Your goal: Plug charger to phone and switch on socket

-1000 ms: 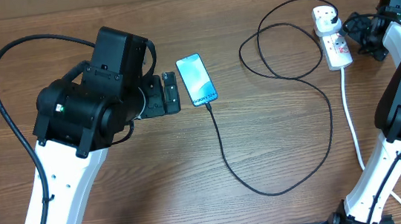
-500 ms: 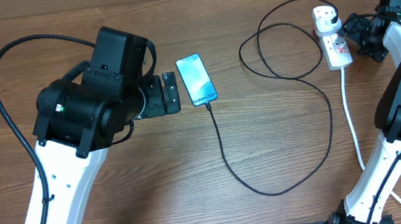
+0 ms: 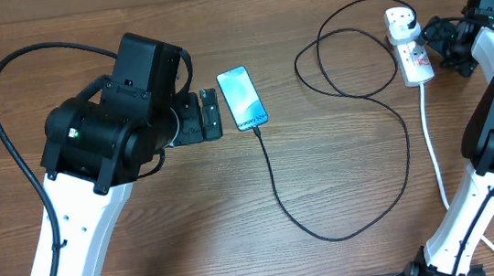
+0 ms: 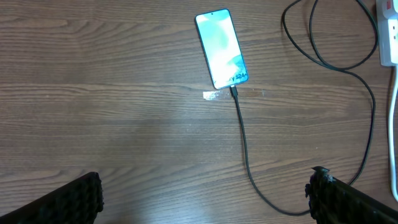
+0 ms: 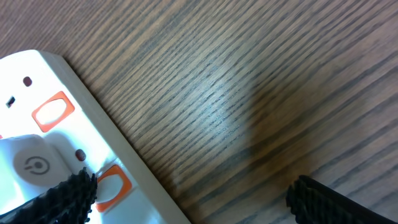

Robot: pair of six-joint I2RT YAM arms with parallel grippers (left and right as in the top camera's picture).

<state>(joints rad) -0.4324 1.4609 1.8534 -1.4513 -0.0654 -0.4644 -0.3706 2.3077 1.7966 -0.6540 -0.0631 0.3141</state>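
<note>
The phone (image 3: 242, 98) lies flat on the wooden table, its light teal screen (image 4: 221, 48) up. The charger (image 3: 281, 199), a thin black cable, has its tip in the phone's lower end (image 4: 234, 92). It loops right and up to a white plug (image 3: 400, 21) in the socket (image 3: 415, 58). My left gripper (image 3: 211, 113) stands open just left of the phone, with nothing between its fingers (image 4: 81, 199). My right gripper (image 5: 199, 199) is open at the socket (image 5: 68, 124), its left finger (image 5: 68, 193) next to an orange-red switch (image 5: 112, 183).
A thick white cord (image 3: 434, 146) runs from the socket toward the table's front edge, past my right arm's base. The charger cable makes wide loops (image 3: 339, 55) over the middle right of the table. A small shiny patch (image 4: 211, 94) sits by the phone's lower end.
</note>
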